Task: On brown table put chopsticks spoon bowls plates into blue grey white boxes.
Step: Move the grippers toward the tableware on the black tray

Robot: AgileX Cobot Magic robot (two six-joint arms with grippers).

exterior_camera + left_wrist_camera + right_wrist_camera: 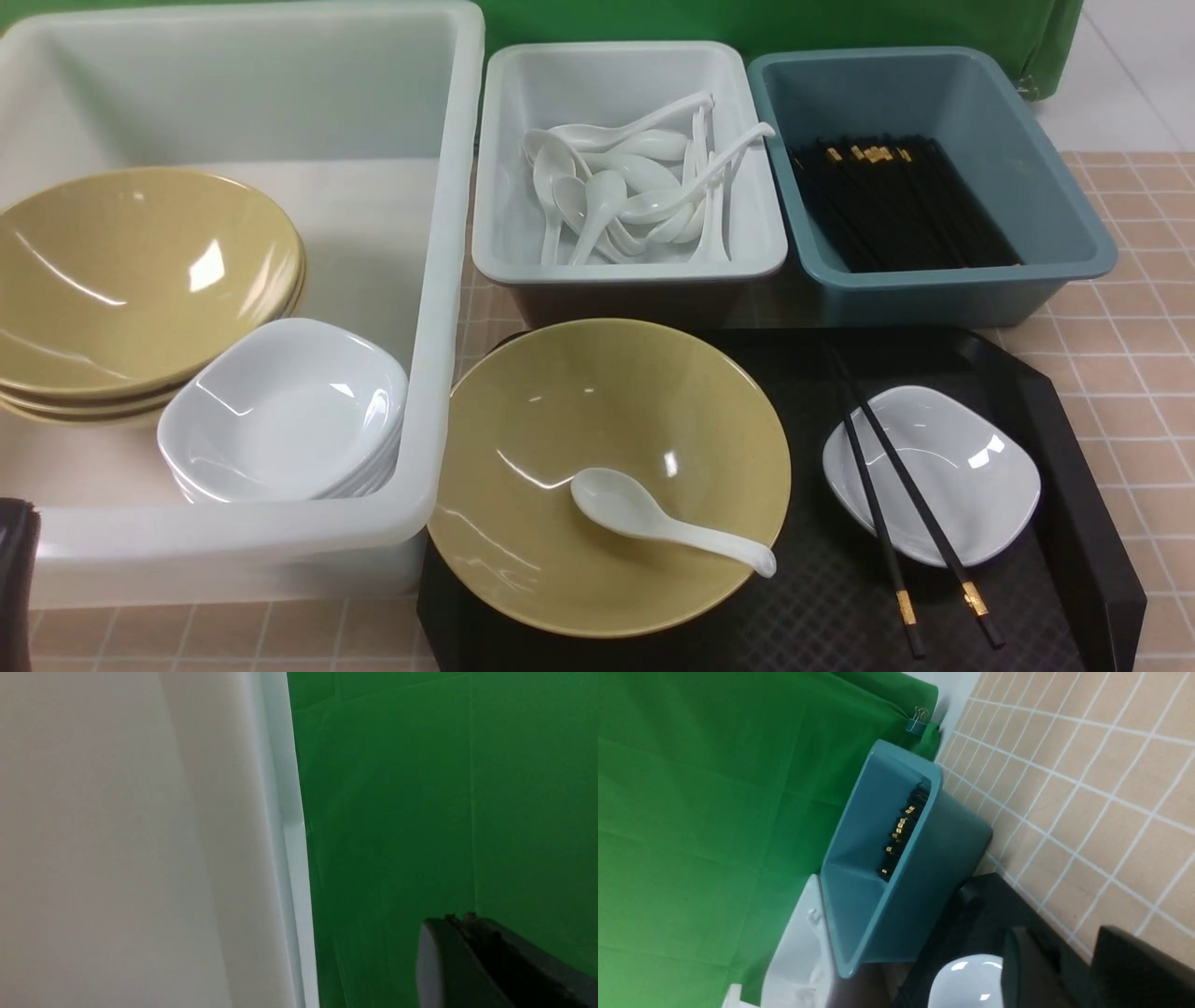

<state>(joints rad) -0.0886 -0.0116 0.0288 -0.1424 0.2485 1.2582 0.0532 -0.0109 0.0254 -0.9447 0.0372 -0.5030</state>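
Front view, from the left edge of the brown table: the white box holds stacked bowls and, just beside them, stacked plates. At the far middle, the grey box holds a heap of spoons. Toward the far right corner, the blue box holds chopsticks.

Along the near edge lies a black tray. Its left part carries a bowl with a spoon inside. Its right part carries a plate with a pair of chopsticks lying across it.

In the wrist views, the left gripper is clenched and empty beside the white box's wall. The right gripper is released, its fingers apart above the tray's right edge.
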